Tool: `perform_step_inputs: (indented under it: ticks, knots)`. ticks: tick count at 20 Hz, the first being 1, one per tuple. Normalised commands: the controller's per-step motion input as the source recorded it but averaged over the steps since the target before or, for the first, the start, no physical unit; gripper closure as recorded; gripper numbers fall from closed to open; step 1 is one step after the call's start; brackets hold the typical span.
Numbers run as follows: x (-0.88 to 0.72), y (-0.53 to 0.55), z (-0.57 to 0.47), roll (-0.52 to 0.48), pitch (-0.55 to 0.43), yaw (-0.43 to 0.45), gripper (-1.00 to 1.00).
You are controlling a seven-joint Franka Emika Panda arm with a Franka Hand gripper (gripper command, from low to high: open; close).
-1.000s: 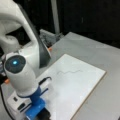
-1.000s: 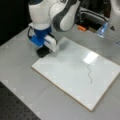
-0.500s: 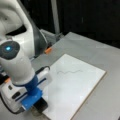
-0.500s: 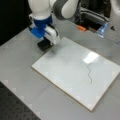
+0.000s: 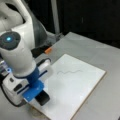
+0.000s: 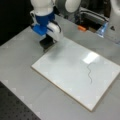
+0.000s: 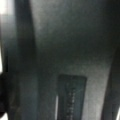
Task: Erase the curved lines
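Note:
The curve lines are one thin wavy grey squiggle (image 5: pixel 68 72) (image 6: pixel 89 72) on the white board (image 5: pixel 75 100) (image 6: pixel 62 75), and the squiggle is whole in both front views. My gripper (image 5: pixel 42 97) (image 6: pixel 47 44), with its blue bracket, is shut on a black block eraser (image 5: pixel 43 98) (image 6: pixel 46 42). The eraser is well above the board's corner, far from the squiggle. That corner is low on a front view's left (image 5: pixel 37 105) and toward a front view's top left (image 6: pixel 46 50). The wrist view shows only a dark, blurred surface close up.
The board lies on a grey table (image 5: pixel 105 55) (image 6: pixel 20 62). A small orange object (image 5: pixel 48 50) (image 6: pixel 81 28) lies on the table beyond the board. Dark equipment (image 6: pixel 92 17) stands at a front view's top right. The robot's base and arm (image 5: pixel 22 22) fill a front view's left.
The wrist has risen with the gripper, its tilt about the same. The gripper and eraser have risen, and are now well above the board's corner. The squiggle is unchanged.

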Motion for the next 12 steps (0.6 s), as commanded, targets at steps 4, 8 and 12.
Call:
perform_step_inputs:
  ticks: [4, 8, 12]
  knots:
    - [-0.3, 0.39, 0.06, -0.092, -0.02, -0.034, 1.0]
    - [-0.26, 0.37, 0.02, -0.066, -0.031, -0.103, 1.0]
    - [-0.21, 0.24, -0.03, -0.046, -0.058, -0.105, 1.0]
